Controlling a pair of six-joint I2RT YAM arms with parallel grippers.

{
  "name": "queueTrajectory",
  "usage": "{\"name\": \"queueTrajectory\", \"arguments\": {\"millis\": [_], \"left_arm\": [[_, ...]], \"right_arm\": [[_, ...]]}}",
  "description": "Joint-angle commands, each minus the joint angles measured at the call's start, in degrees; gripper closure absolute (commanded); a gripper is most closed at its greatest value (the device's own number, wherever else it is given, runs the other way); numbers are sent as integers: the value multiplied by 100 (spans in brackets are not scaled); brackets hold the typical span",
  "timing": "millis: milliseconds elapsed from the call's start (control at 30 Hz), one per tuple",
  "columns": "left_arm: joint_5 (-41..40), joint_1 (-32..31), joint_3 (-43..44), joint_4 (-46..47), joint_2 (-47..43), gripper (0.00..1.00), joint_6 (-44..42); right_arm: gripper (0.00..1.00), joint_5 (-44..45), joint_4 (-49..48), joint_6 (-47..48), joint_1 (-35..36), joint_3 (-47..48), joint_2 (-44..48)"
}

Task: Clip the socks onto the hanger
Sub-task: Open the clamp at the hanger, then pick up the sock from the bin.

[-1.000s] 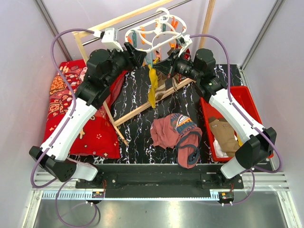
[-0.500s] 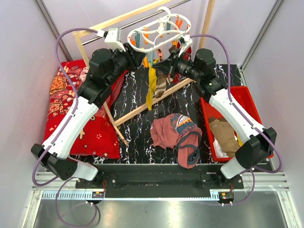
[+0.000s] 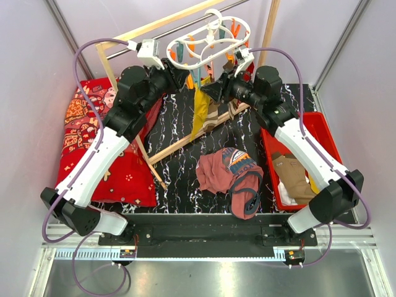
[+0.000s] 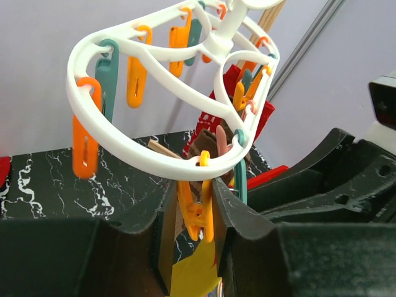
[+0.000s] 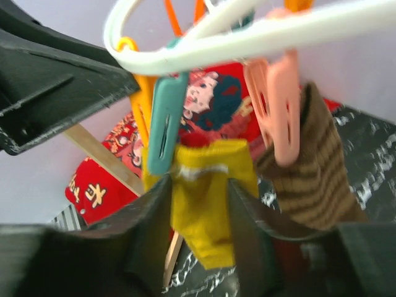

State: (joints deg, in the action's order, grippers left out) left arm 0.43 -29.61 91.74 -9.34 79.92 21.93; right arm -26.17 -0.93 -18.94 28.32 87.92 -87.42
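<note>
Between the fingers of your right gripper [image 5: 201, 185] hangs the mustard yellow sock [image 5: 207, 207], cuff up and lying flat. Those jaws stand apart on either side of it and aren't pinching it as far as I can see, so that hand is carrying nothing. Just above its left fingertip the cuff meets the tip of a teal peg [image 5: 164, 127], and I honestly can't tell whether any peg has a real bite on the fabric. Your left gripper [image 4: 197, 207] is clamped around an orange peg [image 4: 197, 216] on the near rim of the hanger [image 4: 124, 154], with yellow showing right below its fingers. That's what worries me. If the squeeze is holding the peg's mouth open and the cuff isn't seated deep enough, nothing is gripping the sock. It'd probably slide out and drop onto the table [image 3: 179, 176] under both grippers. Second thing: the hanger looks free to swing, so if you pull the left gripper back before it lets go of the peg, you'd drag the whole ring along. That could shake loose the striped sock [image 5: 315, 173], which hangs from the pink peg [image 5: 275, 105] just right of your right gripper. Also watch the right fingers when they back out, since the cuff sits so close between them that it could snag and get tugged down.
</note>
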Motion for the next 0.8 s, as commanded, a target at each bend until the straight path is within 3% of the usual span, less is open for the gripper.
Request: {"name": "queueTrajectory", "arguments": {"millis": [0,200,367,600,767], "left_arm": [[-288,43,-235,372,-266,100,-171],[-570,34,-376,275,-416,100,-356],[-702,34,-517,302,-512,100,-427],[-746,34,-491,266,-583,100,-418],[-825,34,-447,205,-592,100,-453]], "right_arm": [[43,867,1005,469,-10,-29,584],[30,2160,2701,813,-387,15,884],[29,2774,4054,742,-1484,-143,814],[29,3451,4382,900,-3083,-539,60],[31,3821,4470,971,-3736,-346,-845]]}}
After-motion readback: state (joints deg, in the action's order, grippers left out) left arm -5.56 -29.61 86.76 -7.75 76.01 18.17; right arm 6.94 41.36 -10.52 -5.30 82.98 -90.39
